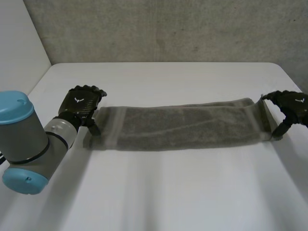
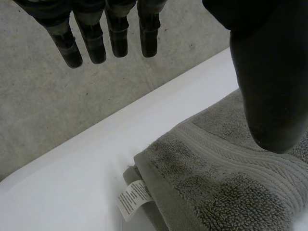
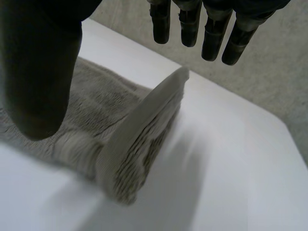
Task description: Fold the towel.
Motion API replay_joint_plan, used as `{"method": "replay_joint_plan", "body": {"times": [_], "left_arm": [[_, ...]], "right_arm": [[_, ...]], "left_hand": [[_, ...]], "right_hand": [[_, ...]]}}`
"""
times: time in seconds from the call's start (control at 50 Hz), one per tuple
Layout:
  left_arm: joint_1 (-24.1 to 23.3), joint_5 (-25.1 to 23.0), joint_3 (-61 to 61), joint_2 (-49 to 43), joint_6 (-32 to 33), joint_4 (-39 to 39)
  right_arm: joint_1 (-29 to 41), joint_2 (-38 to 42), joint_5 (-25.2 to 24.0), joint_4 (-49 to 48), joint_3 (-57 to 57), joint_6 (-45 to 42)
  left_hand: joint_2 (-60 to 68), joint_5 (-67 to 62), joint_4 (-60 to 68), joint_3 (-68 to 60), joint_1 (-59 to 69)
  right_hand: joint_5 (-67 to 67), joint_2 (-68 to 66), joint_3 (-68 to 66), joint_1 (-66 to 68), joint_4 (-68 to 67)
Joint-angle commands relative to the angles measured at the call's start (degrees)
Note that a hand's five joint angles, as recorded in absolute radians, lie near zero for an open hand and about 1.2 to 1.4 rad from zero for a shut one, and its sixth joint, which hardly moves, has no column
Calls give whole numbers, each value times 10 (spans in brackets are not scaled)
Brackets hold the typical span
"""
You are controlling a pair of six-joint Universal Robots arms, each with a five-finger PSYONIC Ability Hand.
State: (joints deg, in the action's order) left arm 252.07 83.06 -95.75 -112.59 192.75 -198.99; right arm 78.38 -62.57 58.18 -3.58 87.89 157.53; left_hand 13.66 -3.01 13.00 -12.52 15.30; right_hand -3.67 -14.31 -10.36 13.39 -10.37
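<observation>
While the towel [image 1: 183, 126] lies as a long grey strip across the white desk [image 1: 168, 197], we see a hand at each of its short ends. Our left hand [image 1: 82, 103] sits over the left end. In its wrist view the fingers [image 2: 118, 33] are straight and spread in the air, pointing toward the grey wall [image 1: 168, 29], and the thumb [image 2: 272, 86] hangs above the towel's woven band, so we read this hand as open and holding nothing. A white tag [image 2: 132, 198] sticks out from the towel's corner onto the desk below those fingers. Our right hand [image 1: 291, 108] is at the right end, near the desk's edge. Its fingers [image 3: 211, 33] are straight too, and its thumb [image 3: 41, 72] stands apart from them, so it is open as well. The towel's end here is raised off the desk and stands up as a curled edge between thumb and fingers. From the head view it seems to reach the hand, but we cannot tell whether they touch. The rest of the towel lies flat.
</observation>
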Motion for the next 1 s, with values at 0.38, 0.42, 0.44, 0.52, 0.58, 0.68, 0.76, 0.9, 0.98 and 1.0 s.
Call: {"method": "replay_joint_plan", "body": {"times": [0.38,0.42,0.44,0.52,0.58,0.68,0.76,0.9,0.98,1.0], "left_arm": [[-2,-2,-5,-3,0,-2],[-2,-2,-7,-3,1,-9],[-2,-2,-7,-3,1,-9],[-3,-2,-9,-2,1,-12],[-3,-2,-9,-2,1,-12],[-3,-2,-9,-2,1,-13],[-3,-2,-9,-2,1,-13],[-6,-2,-9,-3,1,-13],[-6,-2,-9,-3,1,-13],[-6,-2,-9,-3,1,-13]], "right_arm": [[-22,39,-31,-81,63,-144],[-20,44,-31,-85,58,-144],[-20,44,-31,-85,58,-144],[-16,72,-28,-90,35,-144],[-13,90,-24,-91,22,-154],[-9,103,-15,-91,14,-183],[-7,107,-11,-91,11,-188],[0,126,-7,-88,-4,-191],[-3,120,-9,-89,-4,-189],[-5,115,-9,-89,-4,-189]], "left_hand": [[-31,25,-30,25,-48],[-31,25,-30,25,-48],[-31,25,-30,25,-48],[-31,25,-30,25,-48],[-31,25,-30,25,-48],[-31,25,-30,25,-48],[-31,25,-30,25,-48],[-31,25,-30,25,-48],[-31,25,-30,25,-48],[-31,25,-30,25,-48]], "right_hand": [[-166,-159,4,169,4],[-188,-181,4,190,4],[-188,-181,4,191,4],[-228,-222,4,231,4],[-257,-250,4,259,4],[-294,-287,4,296,4],[-317,-311,4,320,4],[-507,-500,4,510,4],[-663,-657,4,666,4],[-663,-657,4,666,4]]}}
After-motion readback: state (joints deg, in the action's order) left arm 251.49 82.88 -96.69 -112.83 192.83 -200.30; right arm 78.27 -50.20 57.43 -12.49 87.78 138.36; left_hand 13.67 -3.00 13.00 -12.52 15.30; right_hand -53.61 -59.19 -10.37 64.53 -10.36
